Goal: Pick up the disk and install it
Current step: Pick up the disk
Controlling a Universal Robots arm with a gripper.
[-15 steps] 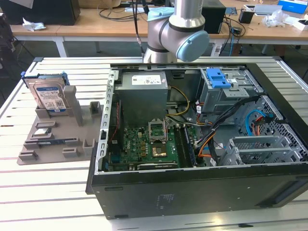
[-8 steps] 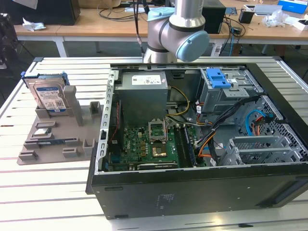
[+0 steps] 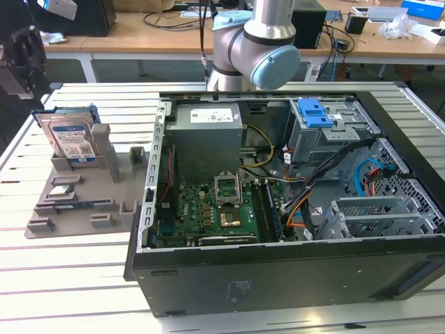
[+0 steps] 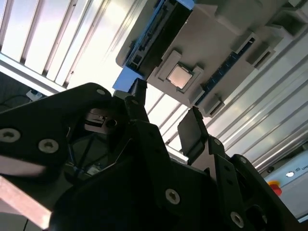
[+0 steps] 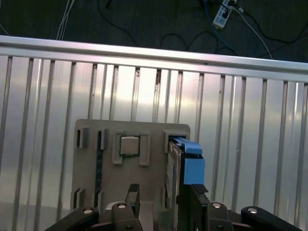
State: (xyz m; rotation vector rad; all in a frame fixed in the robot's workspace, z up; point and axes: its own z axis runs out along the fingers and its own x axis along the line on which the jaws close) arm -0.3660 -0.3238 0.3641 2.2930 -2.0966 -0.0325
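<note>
The disk [image 3: 69, 136] stands on edge in a slot of a grey plastic holder [image 3: 76, 202], in the left part of the exterior view, label facing the camera and blue rails along its sides. The holder lies flat on the slatted metal worktop [image 3: 69, 278], just beside the open black computer case [image 3: 278, 278] that takes up the middle and right of the frame. Inside the case sit a grey power-supply box [image 3: 207, 132], a green motherboard [image 3: 208, 209] and, towards the upper right, a metal cage topped with a blue latch [image 3: 313, 111]. The arm [image 3: 257, 42] rises behind the case at the top centre.

In the first wrist view the tool [image 5: 164, 188] hangs over the holder with its two dark fingers [image 5: 133, 192] spread apart, released and grasping nothing. The disk [image 5: 175, 163] is beyond them, untouched, with a small square chip [image 5: 129, 144] seated in a pocket of the holder beside it.
</note>
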